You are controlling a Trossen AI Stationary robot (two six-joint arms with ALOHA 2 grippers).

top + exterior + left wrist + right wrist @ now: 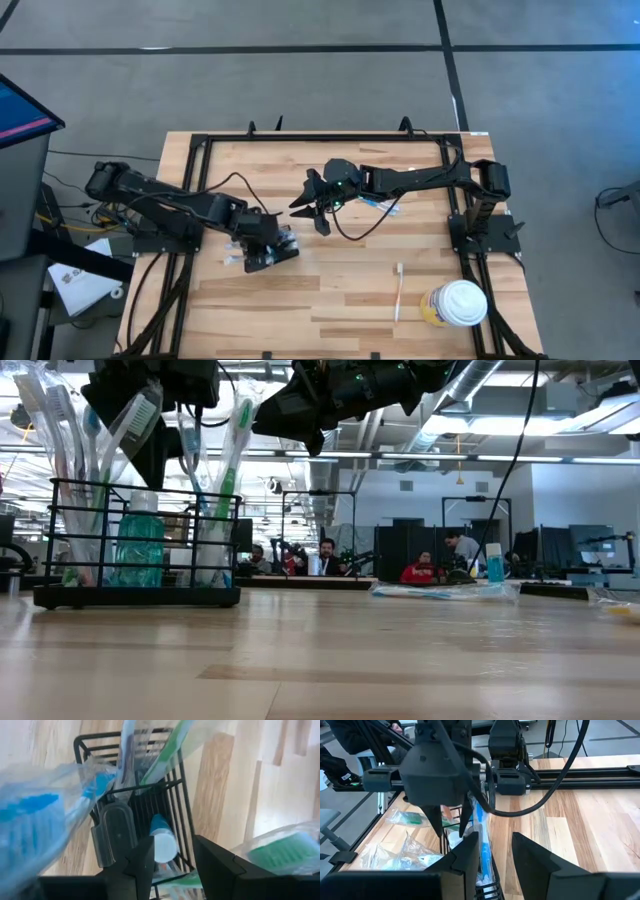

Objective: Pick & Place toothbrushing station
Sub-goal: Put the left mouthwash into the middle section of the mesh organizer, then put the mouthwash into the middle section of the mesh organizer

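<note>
The toothbrushing station is a small black wire holder [140, 540] that stands on its base on the table's left half. It also shows in the high view [287, 246] and the left wrist view [165, 795]. It holds several toothbrushes and a teal tube with a white cap [163, 842]. My left gripper [174, 840] is open just above the holder's top, and it shows in the high view [265, 252] and the low view [160, 450]. My right gripper [308, 205] is open and empty in the air to the holder's right; its fingers point toward the table's left edge [495, 836].
A loose white toothbrush [399, 290] and a yellowish cup with a white lid [458, 303] sit near the front right. Wrapped toothbrush packs [380, 203] lie under my right arm. A black frame [330, 137] rims the table. People sit in the room behind [325, 557].
</note>
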